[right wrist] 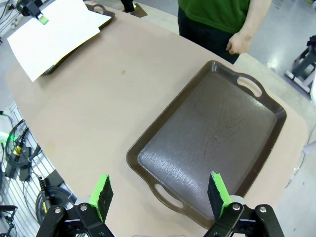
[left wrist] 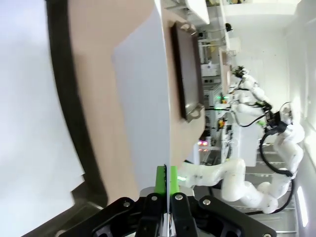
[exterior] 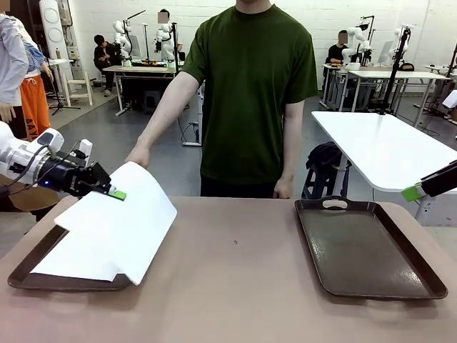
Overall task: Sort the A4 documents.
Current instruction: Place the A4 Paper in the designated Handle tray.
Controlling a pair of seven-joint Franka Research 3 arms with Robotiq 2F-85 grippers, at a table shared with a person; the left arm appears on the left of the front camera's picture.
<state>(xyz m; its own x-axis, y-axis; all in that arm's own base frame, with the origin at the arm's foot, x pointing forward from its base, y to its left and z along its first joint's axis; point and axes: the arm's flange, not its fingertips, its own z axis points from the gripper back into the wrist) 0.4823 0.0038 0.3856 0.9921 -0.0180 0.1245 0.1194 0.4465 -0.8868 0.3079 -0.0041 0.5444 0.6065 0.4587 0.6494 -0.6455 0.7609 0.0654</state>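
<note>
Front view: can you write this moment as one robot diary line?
left gripper: shut on top sheet | right gripper: open above right tray | right tray: bare

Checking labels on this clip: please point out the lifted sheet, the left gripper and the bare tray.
lifted sheet [exterior: 136, 207], front view, middle of the raised white paper.
left gripper [exterior: 116, 194], front view, green pad tips pinching the sheet's edge.
bare tray [right wrist: 217, 138], right wrist view, dark bare floor.

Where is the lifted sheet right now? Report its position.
In the front view the lifted A4 sheet is at the table's left, pinched at its far edge by the left tool, curling up over the paper stack in the left tray.
</note>
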